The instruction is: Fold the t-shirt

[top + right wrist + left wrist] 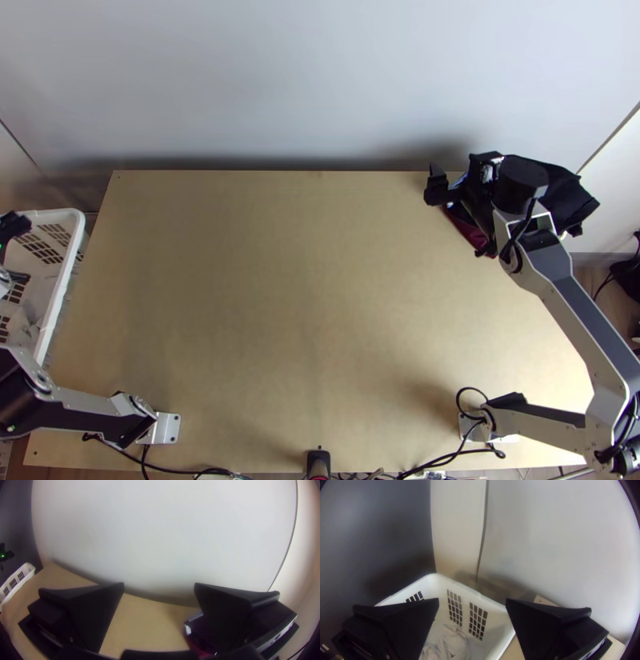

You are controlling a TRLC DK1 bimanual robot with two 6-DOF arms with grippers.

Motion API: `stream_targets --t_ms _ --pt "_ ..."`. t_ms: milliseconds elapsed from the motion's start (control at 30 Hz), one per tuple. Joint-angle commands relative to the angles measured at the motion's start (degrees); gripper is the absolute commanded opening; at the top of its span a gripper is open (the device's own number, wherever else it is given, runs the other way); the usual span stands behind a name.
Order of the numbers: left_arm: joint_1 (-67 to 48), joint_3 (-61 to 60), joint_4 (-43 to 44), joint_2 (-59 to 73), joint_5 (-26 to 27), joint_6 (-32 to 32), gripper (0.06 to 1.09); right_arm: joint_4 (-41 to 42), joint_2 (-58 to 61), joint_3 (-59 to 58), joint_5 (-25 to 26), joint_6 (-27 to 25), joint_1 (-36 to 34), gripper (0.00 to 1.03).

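At the left edge of the top view, part of my left gripper (14,226) is over the white basket. Its fingers stand wide apart in the left wrist view, where the gripper (472,600) has nothing between its tips. Pale cloth (455,644) lies bunched in the basket; whether it is the t-shirt, I cannot tell. My right gripper (482,174) is above dark and maroon cloth (467,230) at the table's far right corner, partly hiding it. In the right wrist view, the gripper (159,584) is open and empty, with maroon cloth (197,650) beside one finger.
The light wooden table (296,280) spreads between the arms, with a pale wall (320,72) along its far edge. The white basket (58,300) stands against the table's left side. Black cables (448,458) run along the near edge.
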Motion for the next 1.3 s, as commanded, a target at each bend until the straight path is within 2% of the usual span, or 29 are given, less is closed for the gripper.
stream_targets --t_ms 0,333,967,1267 --pt "6.9 -0.8 3.1 7.1 0.4 1.8 1.03 -1.4 -4.1 -3.9 0.7 -0.6 0.5 0.98" --pt "13.6 3.9 10.0 21.8 0.4 0.3 1.03 -3.9 -7.7 -7.0 1.7 -1.0 2.1 0.98" --pt "17.5 25.2 8.3 51.1 -1.1 1.5 1.03 -9.9 -12.1 -9.6 5.9 -4.7 6.0 0.98" --pt "19.3 32.0 7.1 62.7 -4.1 3.9 1.03 -11.3 -12.8 -9.4 8.5 -5.5 7.4 0.98"
